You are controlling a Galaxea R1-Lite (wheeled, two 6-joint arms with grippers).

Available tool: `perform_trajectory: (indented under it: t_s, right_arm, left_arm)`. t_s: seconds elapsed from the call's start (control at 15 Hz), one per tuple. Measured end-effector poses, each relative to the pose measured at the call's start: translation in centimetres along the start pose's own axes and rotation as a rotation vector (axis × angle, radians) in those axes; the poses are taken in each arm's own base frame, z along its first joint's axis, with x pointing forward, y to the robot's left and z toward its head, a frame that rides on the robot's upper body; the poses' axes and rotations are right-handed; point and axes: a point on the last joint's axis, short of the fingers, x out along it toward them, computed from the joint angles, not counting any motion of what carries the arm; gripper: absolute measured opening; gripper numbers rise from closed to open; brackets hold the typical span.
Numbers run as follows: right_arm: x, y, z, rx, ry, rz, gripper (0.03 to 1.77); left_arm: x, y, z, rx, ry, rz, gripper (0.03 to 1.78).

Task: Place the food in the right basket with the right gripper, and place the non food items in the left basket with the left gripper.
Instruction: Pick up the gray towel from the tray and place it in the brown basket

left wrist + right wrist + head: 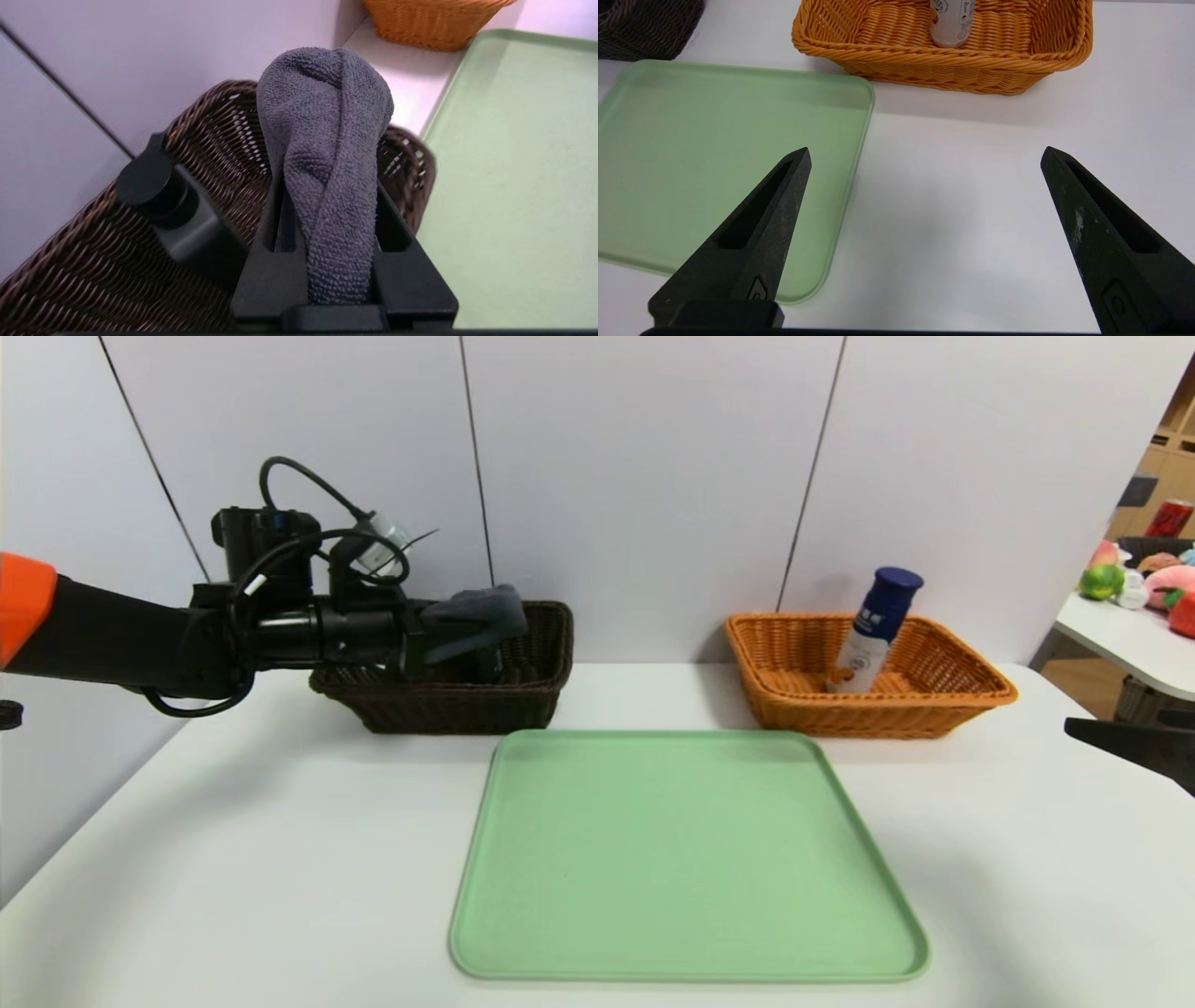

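Note:
My left gripper (467, 621) is shut on a grey towel (485, 609) and holds it above the dark brown basket (537, 686) at the back left. The towel (327, 154) bulges out past the gripper (329, 186), over the basket (205, 140). A black bottle (163, 200) lies inside that basket. In the orange basket (952, 705) at the back right leans a white bottle with a blue cap (873, 630). My right gripper (924, 156) is open over the bare table, just right of the green tray (714, 154), with nothing between its fingers.
The green tray (681, 859) lies in the middle of the white table with nothing on it. A side table with toy fruit (1144, 583) stands at the far right. The wall runs close behind both baskets.

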Motion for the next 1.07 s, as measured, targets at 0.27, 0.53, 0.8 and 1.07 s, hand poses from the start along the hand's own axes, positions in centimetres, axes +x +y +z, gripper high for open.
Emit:
perform_trajectory:
  t_s: [0.27,0.53,0.8,1.07]
  right_arm:
    - [0.0,0.0,-0.2,0.003,0.006,0.001,1.7]
    - [0.0,0.0,-0.6,0.006,0.014,0.002,1.7]
    - [0.2,0.1,-1.0,0.009,0.024,0.006,1.7]
    - [0.3,0.2,-1.2,0.01,0.031,0.011,1.7]
  left_arm:
    - [-0.2,0.7,-1.4,0.068,0.037,0.004,0.31]
    - [-0.1,0.9,-2.2,0.097,0.061,-0.002,0.31]
    - [0.3,1.5,-2.6,0.1,0.06,0.003,0.31]
    - [1.3,2.8,-2.6,0.126,0.04,0.013,0.31]
